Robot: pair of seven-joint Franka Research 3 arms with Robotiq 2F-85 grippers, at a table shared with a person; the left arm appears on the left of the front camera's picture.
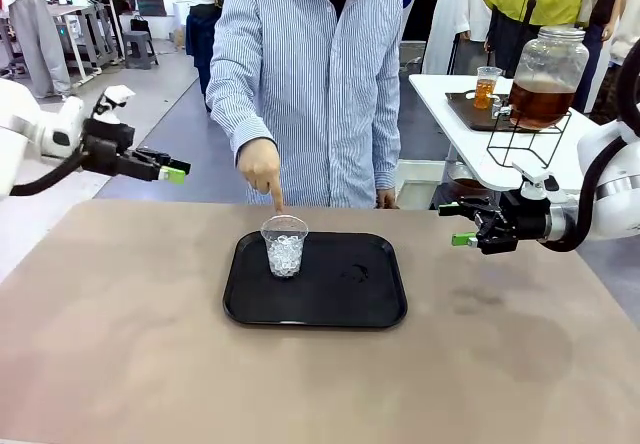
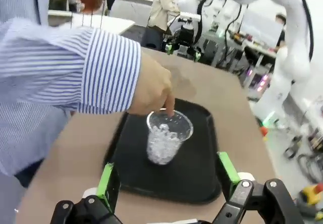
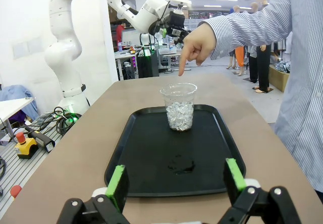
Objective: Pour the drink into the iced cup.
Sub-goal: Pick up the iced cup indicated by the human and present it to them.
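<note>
In the middle of the front view, the iced cup (image 1: pixel 285 245) is standing on the left part of a black tray (image 1: pixel 330 309). A person's hand (image 1: pixel 262 169) is pointing one finger down at its rim. The drink (image 1: pixel 538 104) is sitting in a lidded glass jar (image 1: pixel 550 59) on a white side table (image 1: pixel 470 154) at the upper right. The left gripper (image 1: pixel 180 167) and right gripper (image 1: pixel 455 224) are hovering at the frame's sides, fingers spread wide, gripping nothing.
</note>
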